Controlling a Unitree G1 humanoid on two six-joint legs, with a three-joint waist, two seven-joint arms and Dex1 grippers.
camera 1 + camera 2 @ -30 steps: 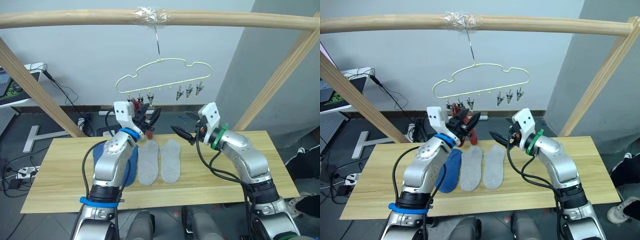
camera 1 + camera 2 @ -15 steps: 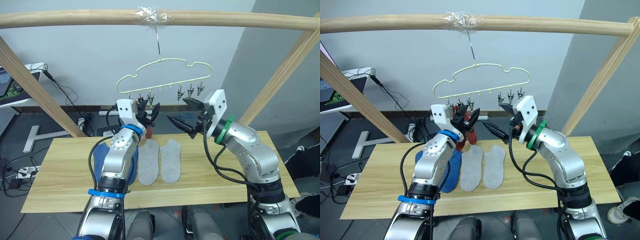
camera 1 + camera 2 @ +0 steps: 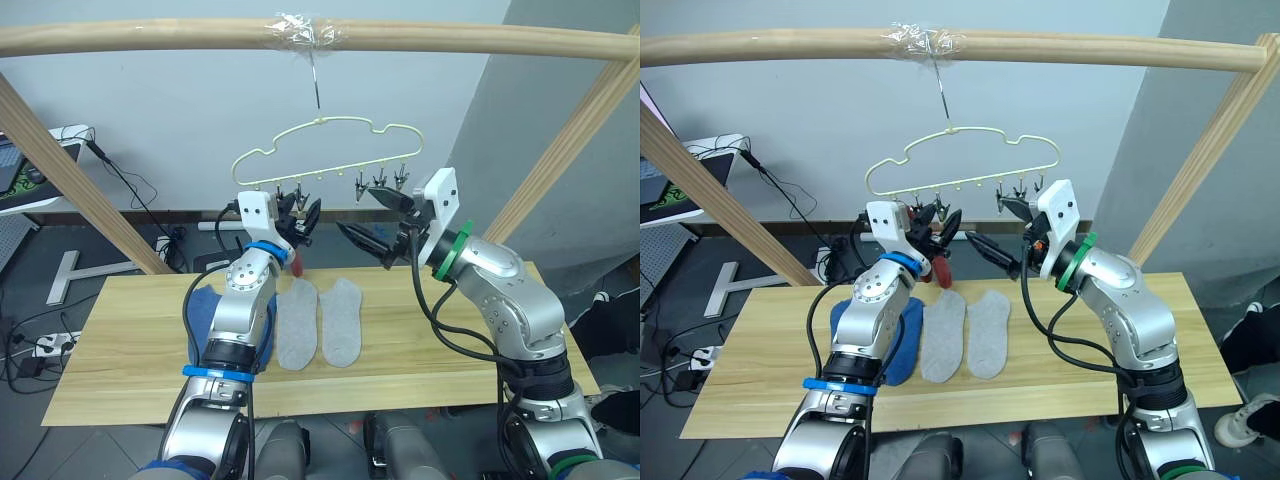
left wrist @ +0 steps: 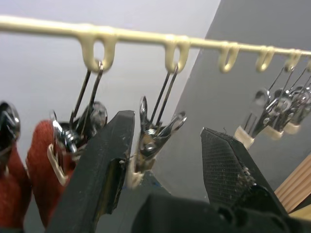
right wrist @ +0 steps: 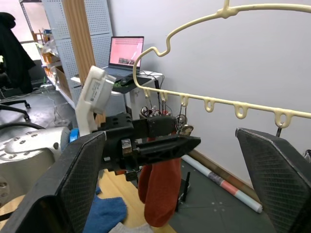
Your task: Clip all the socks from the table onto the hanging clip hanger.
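The pale clip hanger [image 3: 325, 150] hangs by its hook from the wooden bar. Rust red socks [image 3: 297, 262] hang from its leftmost clips. My left gripper [image 3: 300, 212] is raised to those clips and open; a bare metal clip [image 4: 151, 141] hangs between its fingers [image 4: 97, 165]. My right gripper [image 3: 358, 213] stands wide open just right of it, below the hanger's right clips [image 3: 380, 182], holding nothing. On the table [image 3: 450, 350] lie two light grey socks [image 3: 295, 325] [image 3: 342, 320] side by side, with two blue socks [image 3: 205, 312] at their left, partly behind my left arm.
A thick wooden bar [image 3: 150, 35] runs overhead, and slanted wooden posts [image 3: 70, 170] [image 3: 560, 150] stand at both sides of the table. Behind the frame are a laptop [image 5: 127, 51] on a stand and cables on the floor.
My right arm has risen. My left gripper moved over to the hanger's left clips. My right gripper lifted and moved in under the hanger.
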